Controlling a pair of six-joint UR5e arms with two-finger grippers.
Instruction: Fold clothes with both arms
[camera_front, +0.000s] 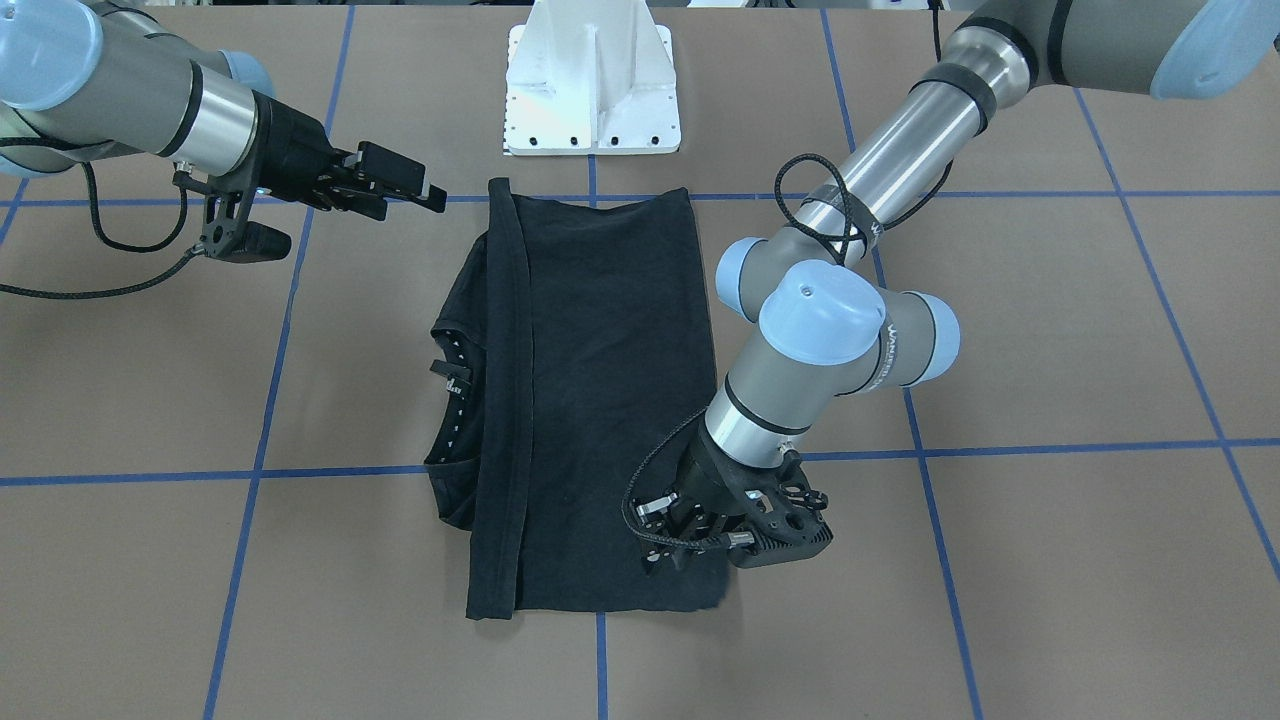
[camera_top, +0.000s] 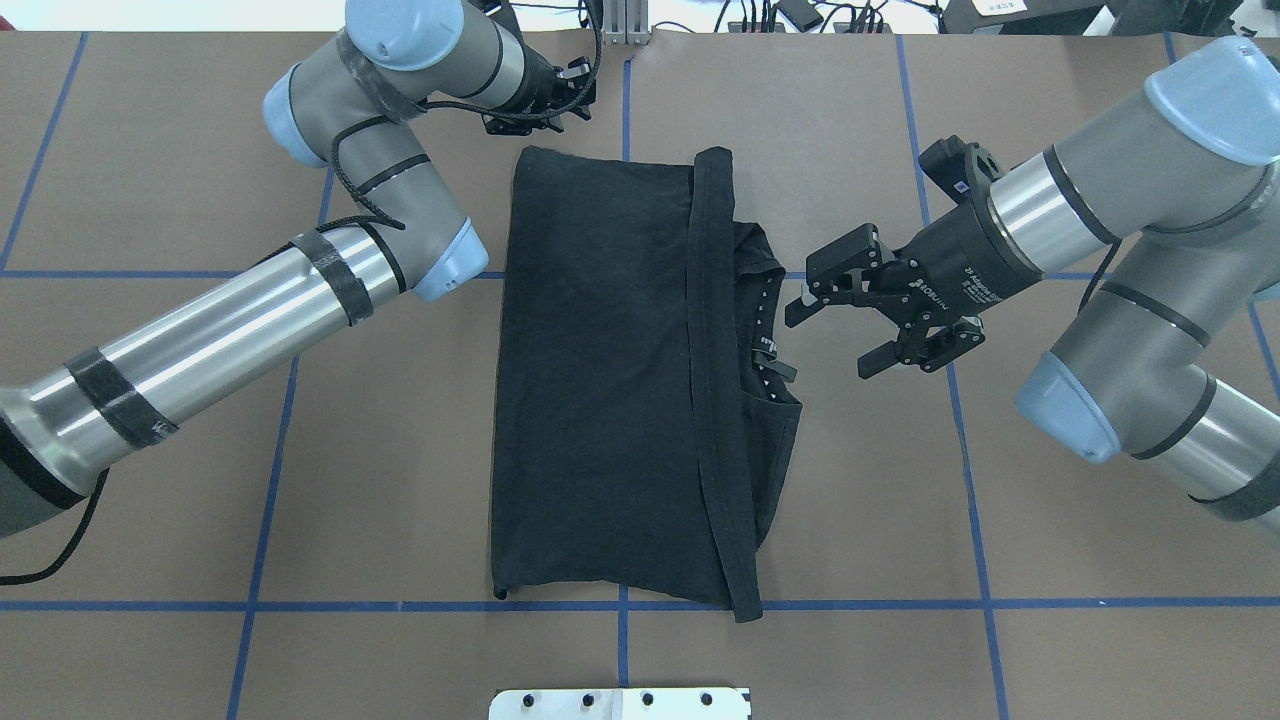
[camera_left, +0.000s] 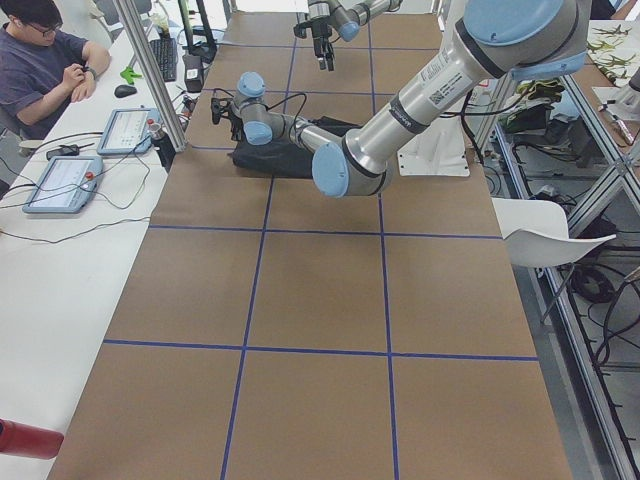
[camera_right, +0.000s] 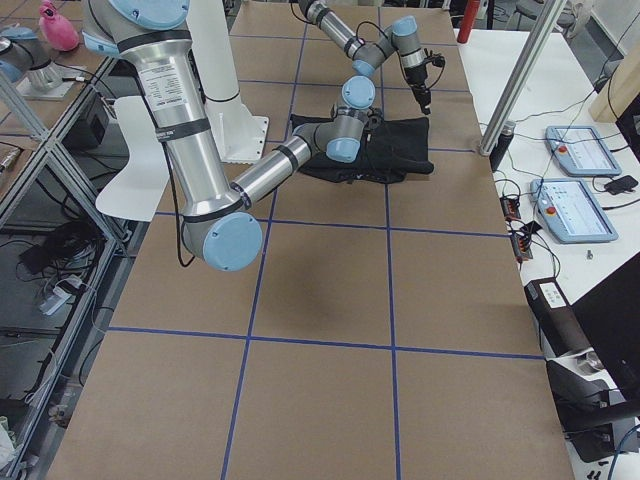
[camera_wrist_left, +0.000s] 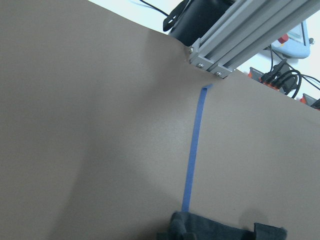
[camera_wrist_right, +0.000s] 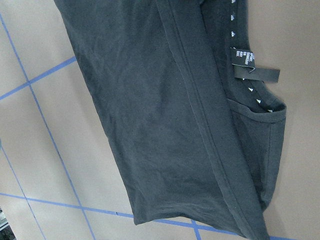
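Nearest the robot, the white pedestal (camera_top: 620, 702) marks the bench (camera_top: 150, 480) edge. Just beyond it the black T-shirt (camera_top: 600, 380) lies flat across the middle of the blue-taped brown surface, plain side up and doubled into a long panel running away from the robot. A hem band (camera_top: 715, 400) runs along the panel's right side, with the collar (camera_top: 765, 300) and its tag (camera_wrist_right: 252, 64) poking out from under it. This suggests the lengthwise folds are done and a crosswise fold is left to make. Level with the collar, the right end effector (camera_top: 835, 335) hangs just beside the cloth without touching it. Its fingers are spread wide and aimed at the shirt, seemingly lined up to take that edge. Farther out, the left arm (camera_top: 220, 330) reaches along the shirt so that the left end effector (camera_front: 710, 530) sits by the far left corner, likely the matching grip point. It is not pinching cloth, but how far it is spread cannot be told. Its wrist camera shows mostly bare bench, with only a dark shape at the bottom edge.
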